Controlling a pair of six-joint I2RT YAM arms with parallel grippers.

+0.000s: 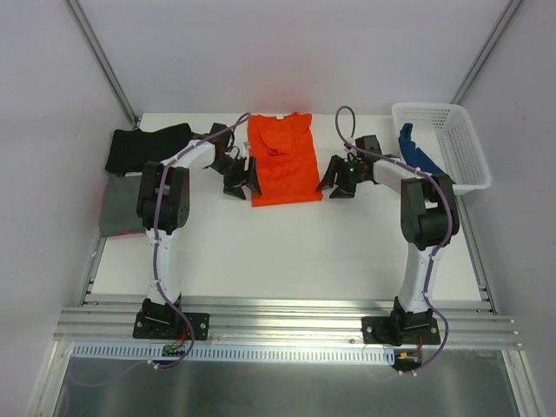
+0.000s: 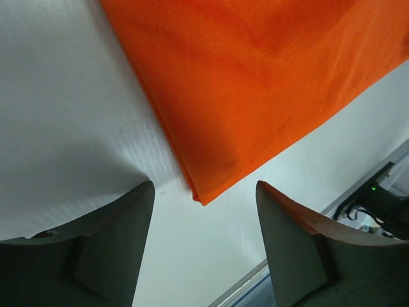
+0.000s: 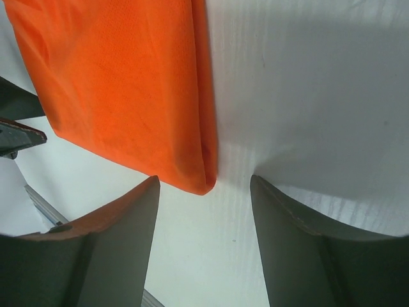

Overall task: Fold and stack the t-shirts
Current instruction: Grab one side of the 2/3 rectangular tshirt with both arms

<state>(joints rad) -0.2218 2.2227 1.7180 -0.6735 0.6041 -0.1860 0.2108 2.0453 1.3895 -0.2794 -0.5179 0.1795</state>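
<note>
With the left hand (image 1: pixel 243 182) and right hand (image 1: pixel 339 184) spread, a shirt (image 1: pixel 282 169) corner just ahead of each, close too high and you pinch only the top layer, undoing the fold.

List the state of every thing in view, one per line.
orange t-shirt: flat, sides folded in.
black t-shirt: folded, far left.
grey t-shirt: lying at left edge.
blue t-shirt: bunched over basket rim.
left gripper: open, empty.
right gripper: open, empty.
</note>
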